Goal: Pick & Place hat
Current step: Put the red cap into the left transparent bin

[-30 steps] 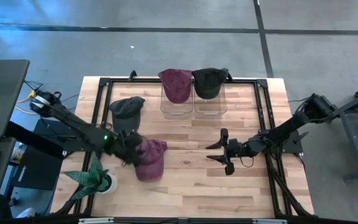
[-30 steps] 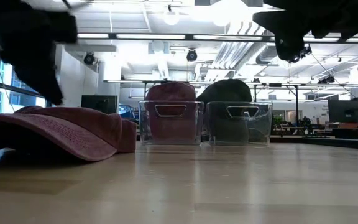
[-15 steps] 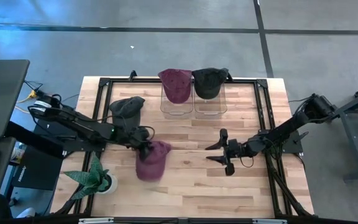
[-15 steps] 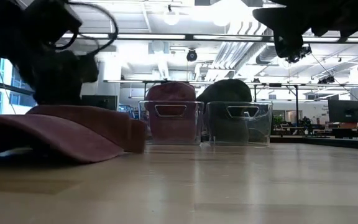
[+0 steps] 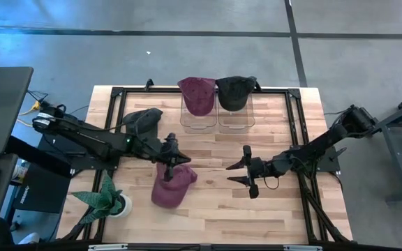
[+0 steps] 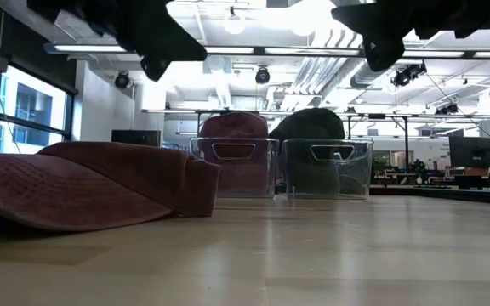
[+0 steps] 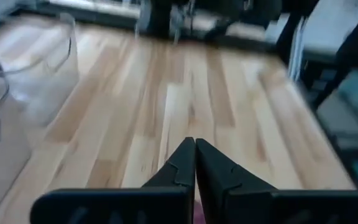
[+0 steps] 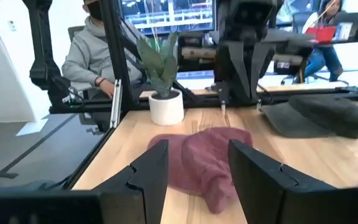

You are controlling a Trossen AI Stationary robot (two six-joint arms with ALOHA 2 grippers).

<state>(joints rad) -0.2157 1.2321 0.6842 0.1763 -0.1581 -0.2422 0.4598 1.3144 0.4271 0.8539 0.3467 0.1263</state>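
Observation:
A maroon hat [image 5: 171,185] lies flat on the wooden table, left of the middle; it also shows in the low view [image 6: 92,183] and the right wrist view [image 8: 207,155]. My left gripper [image 5: 177,159] hangs well above the hat's far end, shut with nothing between its fingers [image 7: 195,146]. In the low view the left gripper [image 6: 156,53] is well clear of the hat. My right gripper [image 5: 236,173] stands open to the right of the hat, pointing at it. The hat shows farther off between the right gripper's two fingers [image 8: 194,171].
Two clear bins [image 5: 217,116] stand at the far middle, a maroon hat [image 5: 196,94] in one and a dark hat [image 5: 234,90] in the other. A dark grey hat [image 5: 143,120] lies far left. A potted plant [image 5: 107,201] stands near left. A person [image 8: 95,59] sits beyond the left edge.
My left gripper has passed over the maroon hat toward the table's right edge, risen and shut on nothing. The hat has slid a little to the right and turned on the table. My right gripper has crept toward the hat.

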